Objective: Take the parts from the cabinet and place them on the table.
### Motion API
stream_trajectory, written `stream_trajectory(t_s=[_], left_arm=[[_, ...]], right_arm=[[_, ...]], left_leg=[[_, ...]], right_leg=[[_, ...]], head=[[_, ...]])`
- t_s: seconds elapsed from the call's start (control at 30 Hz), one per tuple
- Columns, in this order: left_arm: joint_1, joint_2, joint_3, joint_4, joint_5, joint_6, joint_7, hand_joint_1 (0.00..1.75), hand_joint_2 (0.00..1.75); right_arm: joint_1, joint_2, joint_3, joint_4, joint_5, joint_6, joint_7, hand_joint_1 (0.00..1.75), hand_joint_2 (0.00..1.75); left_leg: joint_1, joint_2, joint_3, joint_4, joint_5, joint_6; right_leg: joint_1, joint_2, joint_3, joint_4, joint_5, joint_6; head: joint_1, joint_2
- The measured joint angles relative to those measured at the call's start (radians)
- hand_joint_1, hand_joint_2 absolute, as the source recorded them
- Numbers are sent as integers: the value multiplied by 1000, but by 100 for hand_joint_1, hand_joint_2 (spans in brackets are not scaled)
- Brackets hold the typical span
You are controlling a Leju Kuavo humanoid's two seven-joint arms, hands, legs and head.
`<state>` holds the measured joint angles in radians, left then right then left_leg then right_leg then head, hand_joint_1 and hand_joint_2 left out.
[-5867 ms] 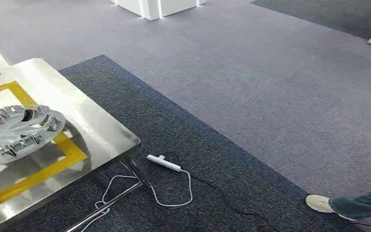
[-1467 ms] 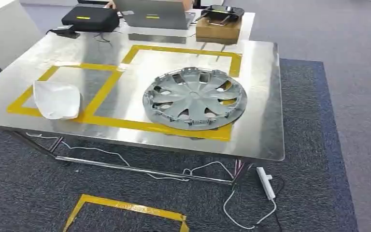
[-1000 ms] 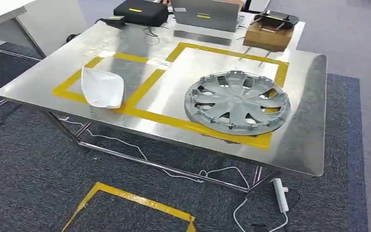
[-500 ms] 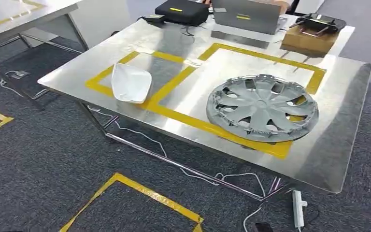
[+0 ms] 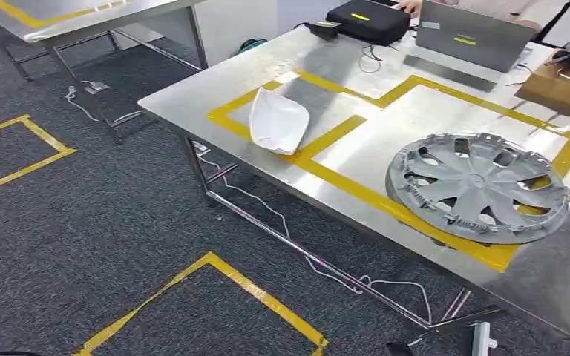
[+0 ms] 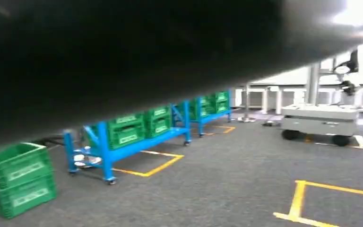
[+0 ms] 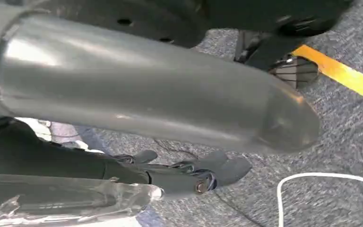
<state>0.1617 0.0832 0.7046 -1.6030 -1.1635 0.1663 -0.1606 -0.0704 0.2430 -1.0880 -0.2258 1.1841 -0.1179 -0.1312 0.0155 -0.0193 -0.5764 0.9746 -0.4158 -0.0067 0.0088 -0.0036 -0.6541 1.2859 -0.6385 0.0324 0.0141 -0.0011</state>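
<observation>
1. The right hand (image 7: 189,172) hangs low over the carpet (image 7: 340,142). Its dark fingers (image 7: 227,170) are stretched out with nothing between them.
2. Left hand: the left wrist view is dark and blurred close to the lens, so I cannot tell how it is set.
3. Two parts already lie on the steel table (image 5: 185,104), ahead and to the right in the head view, so nearer the right arm's side.
4. The white part (image 5: 278,120) lies towards the table's left corner, inside the left yellow-taped box (image 5: 230,111). Its long axis runs from the far edge towards the near edge, and its near end touches the tape.
5. The hubcap (image 5: 477,185) lies flat close to the near edge, well apart from the white part. Its near rim overlaps the tape of the right-hand box.
6. Judgement: with the right hand empty, the next move probably turns on finding the cabinet, and I cannot identify it. Blue racks (image 6: 137,146) holding green crates (image 6: 127,132) show in the left wrist view.
7. Writing: the white labels on the crates are too blurred to read. The yellow stickers on the black case (image 5: 367,18) and the laptop (image 5: 475,37) show nothing legible.
</observation>
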Motion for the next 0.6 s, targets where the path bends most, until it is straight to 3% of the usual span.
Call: stream_trajectory(t_s=[0.03,0.07,0.13,0.17,0.2,0.23,0.33,0.37,0.4,0.43,0.5,0.53,0.57,0.6], left_arm=[[1,0,-3,0,0,0,5,0,0],[2,0,-7,0,0,-2,8,0,0],[2,0,-14,-1,-3,-4,10,0,0],[2,0,-17,-3,-5,-5,11,0,0],[2,0,-19,-5,-5,-5,13,0,0],[-1,0,-22,-7,-5,-6,13,0,0],[9,0,-27,-10,-6,-6,14,0,0],[10,1,-28,-11,-6,-6,16,0,0],[12,2,-30,-11,-6,-6,19,0,0],[6,3,-33,-11,-6,-6,24,0,0],[6,2,-41,-11,-7,-6,32,0,0],[9,2,-43,-11,-7,-6,34,0,0],[10,2,-45,-11,-8,-6,38,0,0],[10,3,-46,-11,-8,-6,41,0,0]], right_arm=[[1,0,0,0,0,0,-1,0,0],[3,0,0,0,0,1,-2,0,0],[1,0,0,0,0,3,-5,0,0],[1,0,0,0,0,7,-6,0,0],[0,-2,0,0,0,8,-6,0,0],[1,-2,0,0,0,8,-6,0,0],[-2,-3,0,0,0,8,-6,0,0],[-2,-3,0,0,0,8,-6,0,0],[-3,-3,0,0,0,8,-7,0,0],[-2,-3,0,0,0,8,-8,0,0],[0,-3,0,0,1,7,-7,0,0],[1,-4,0,0,1,6,-5,0,0],[1,-5,0,0,1,6,-5,0,0],[0,-5,0,0,1,6,-4,0,0]], left_leg=[[-1,-12,-1,0,0,0],[-1,-25,-1,0,0,0],[0,-57,2,1,1,-1],[1,-69,3,1,2,-2],[2,-81,0,1,3,-7],[-1,-91,-6,9,3,-12],[10,-125,-18,-2,19,-37],[12,-122,-22,1,15,-39],[3,-56,-31,22,-4,-40],[1,-17,-60,81,-43,-44],[2,5,-138,251,-120,-51],[3,7,-163,307,-136,-53],[3,7,-164,314,-129,-55],[3,8,-140,275,-98,-55]], right_leg=[[0,0,-26,45,-9,-1],[0,0,-28,43,6,-3],[-1,10,32,-100,103,-10],[-2,35,74,-193,150,-13],[-6,96,101,-256,160,-17],[-12,100,104,-275,158,-16],[-1,70,108,-266,161,-26],[-9,56,112,-280,169,-38],[-7,43,115,-284,172,-42],[-6,29,115,-285,172,-47],[-4,-2,113,-285,171,-50],[-3,-15,112,-284,171,-50],[-3,-28,112,-284,171,-50],[-3,-42,112,-284,170,-49]], head=[[0,0],[0,0],[0,0],[0,0],[0,0],[-2,0],[0,0],[0,0],[-3,0],[-4,0],[-3,0],[-3,0],[-4,0],[-4,0]])
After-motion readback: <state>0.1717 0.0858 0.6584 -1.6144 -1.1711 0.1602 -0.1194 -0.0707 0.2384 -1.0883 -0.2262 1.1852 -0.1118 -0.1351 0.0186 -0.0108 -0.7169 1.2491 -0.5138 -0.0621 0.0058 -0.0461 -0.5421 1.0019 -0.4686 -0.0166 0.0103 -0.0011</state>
